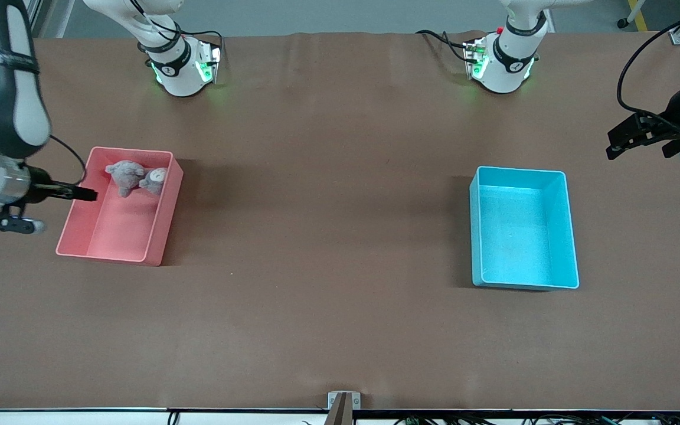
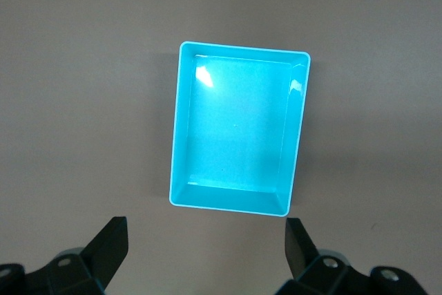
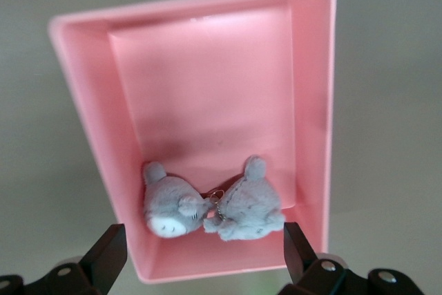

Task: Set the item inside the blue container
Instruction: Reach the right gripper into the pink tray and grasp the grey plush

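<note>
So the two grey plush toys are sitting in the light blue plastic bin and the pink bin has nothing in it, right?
Not quite. The two grey plush toys lie in the pink rectangular plastic bin, at its end nearer the robots' bases; the light blue rectangular plastic bin holds nothing. The front view shows both bins, and the right wrist view shows the toys in pink.

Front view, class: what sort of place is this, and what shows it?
Probably a robotics lab test bench: two fixed arm bases on a brown-covered table, with only a pink bin of plush toys and an empty blue container laid out.

Glossy plastic blue container (image 1: 572,236); fuzzy plush toys (image 3: 214,208)
</note>
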Robot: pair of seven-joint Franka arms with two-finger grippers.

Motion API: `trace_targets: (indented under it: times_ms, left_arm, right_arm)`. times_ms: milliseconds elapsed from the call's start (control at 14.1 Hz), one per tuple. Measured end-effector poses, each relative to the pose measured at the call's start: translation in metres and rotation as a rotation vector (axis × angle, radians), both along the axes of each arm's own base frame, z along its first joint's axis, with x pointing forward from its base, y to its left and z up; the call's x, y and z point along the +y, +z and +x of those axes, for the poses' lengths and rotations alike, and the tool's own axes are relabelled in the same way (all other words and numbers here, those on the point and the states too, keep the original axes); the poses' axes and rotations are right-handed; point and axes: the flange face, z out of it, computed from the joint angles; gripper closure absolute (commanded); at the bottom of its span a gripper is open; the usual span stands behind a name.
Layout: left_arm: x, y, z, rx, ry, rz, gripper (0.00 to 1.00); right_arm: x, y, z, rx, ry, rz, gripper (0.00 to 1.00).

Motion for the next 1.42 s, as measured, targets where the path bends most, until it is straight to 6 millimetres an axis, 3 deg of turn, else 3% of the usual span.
trace_targets:
  times_ms: [213, 425, 992, 1417]
  left_arm:
    - [0.0, -0.003, 0.0, 0.006, 0.0, 0.0, 0.0]
    - [0.0, -0.004, 0.0, 0.009, 0.0, 0.001, 0.0]
    - [0.0, -0.005, 0.0, 0.01, 0.0, 0.001, 0.0]
    - [0.002, -0.004, 0.0, 0.007, 0.003, 0.001, 0.0]
  right_arm:
    - [0.003, -0.051, -0.025, -0.011, -0.036, -0.011, 0.0]
    - [0.004, -0.086, -0.051, -0.008, -0.045, -0.01, 0.0]
    - [-0.013, -0.121, -0.09, 0.074, -0.094, 0.0, 0.0]
    - [-0.023, -0.163, -0.107, 0.159, -0.114, 0.001, 0.01]
